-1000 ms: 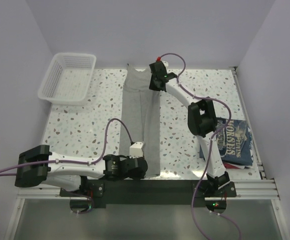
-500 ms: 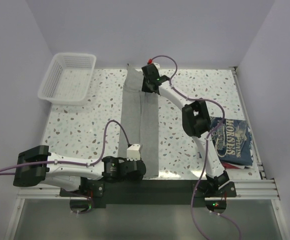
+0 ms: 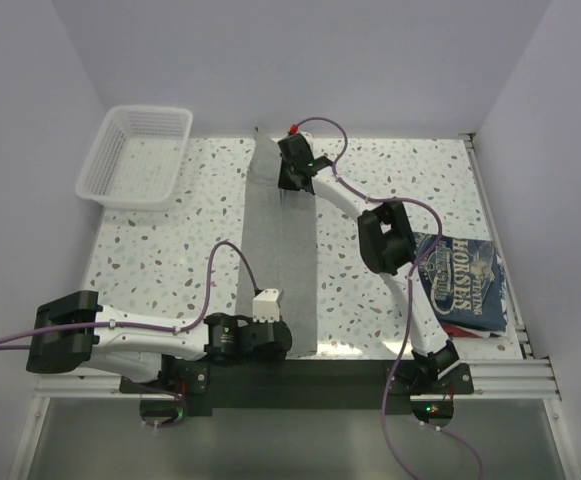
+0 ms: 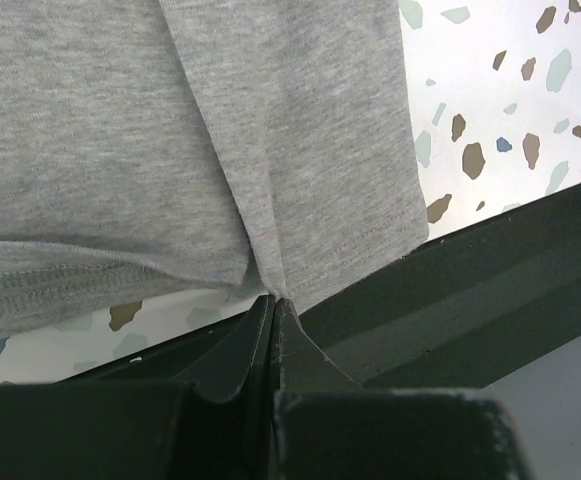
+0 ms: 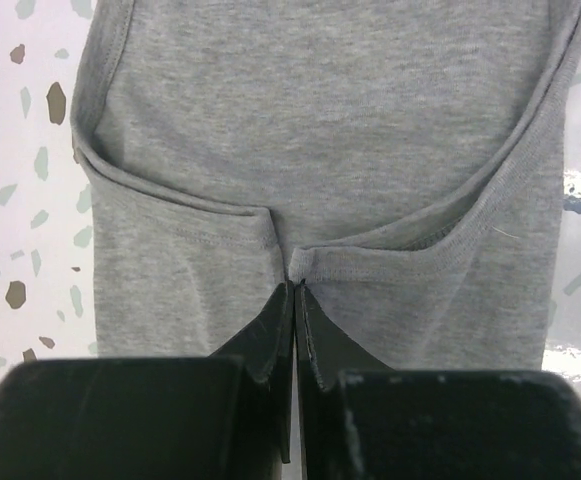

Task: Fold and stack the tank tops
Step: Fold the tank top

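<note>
When you look down from above, you will find these items.

1. Grey tank top (image 3: 282, 250): it lies as a long, narrow strip on the speckled counter (image 3: 160, 250). It runs from the near edge to the far edge, with a lengthwise fold showing.
2. Left end effector (image 4: 273, 300): the jaws are pressed together on a pinch of the grey hem at the near counter edge.
3. Right end effector (image 5: 295, 285): the jaws are closed on the armhole edge at the far end of the same top. The cloth puckers at the tips.
4. Navy tank top (image 3: 465, 282), with white lettering: it sits folded at the right side of the counter, well apart from the grey one. A red one (image 3: 462, 329) peeks out beneath it.
5. White mesh basket (image 3: 150, 108): it stands at the far left corner.
</note>
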Controlling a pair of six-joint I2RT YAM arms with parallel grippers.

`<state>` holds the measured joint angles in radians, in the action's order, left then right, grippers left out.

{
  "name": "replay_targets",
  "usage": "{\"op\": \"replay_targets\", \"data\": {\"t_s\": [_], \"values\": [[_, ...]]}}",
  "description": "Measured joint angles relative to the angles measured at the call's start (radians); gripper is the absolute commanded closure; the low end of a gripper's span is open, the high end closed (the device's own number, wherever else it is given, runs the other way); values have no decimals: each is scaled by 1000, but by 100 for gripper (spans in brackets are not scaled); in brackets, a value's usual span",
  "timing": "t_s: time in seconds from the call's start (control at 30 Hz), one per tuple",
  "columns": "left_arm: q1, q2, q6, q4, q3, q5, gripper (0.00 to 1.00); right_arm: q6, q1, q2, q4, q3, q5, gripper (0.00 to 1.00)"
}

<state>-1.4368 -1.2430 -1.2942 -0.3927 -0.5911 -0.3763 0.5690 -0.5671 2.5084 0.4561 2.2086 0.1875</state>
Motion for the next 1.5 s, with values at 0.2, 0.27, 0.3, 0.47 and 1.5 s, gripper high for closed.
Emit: {"op": "replay_targets", "data": {"t_s": [0.2,0.27,0.3,0.47,1.5], "values": [[-2,0,-3,-9,0,-7,82,2,-2,6,-22,0,-19,73],[-4,2,-4,-17,0,-11,69,4,-2,6,-27,0,-25,65],[-6,3,-3,-22,0,-13,66,5,-2,6,-31,0,-28,60],[-6,26,-4,-60,-10,-34,58,0,-2,6,-37,0,-49,51],[827,-92,560,20,-188,193,52,3,-80,-592,-87,-904,-76,58]]}}
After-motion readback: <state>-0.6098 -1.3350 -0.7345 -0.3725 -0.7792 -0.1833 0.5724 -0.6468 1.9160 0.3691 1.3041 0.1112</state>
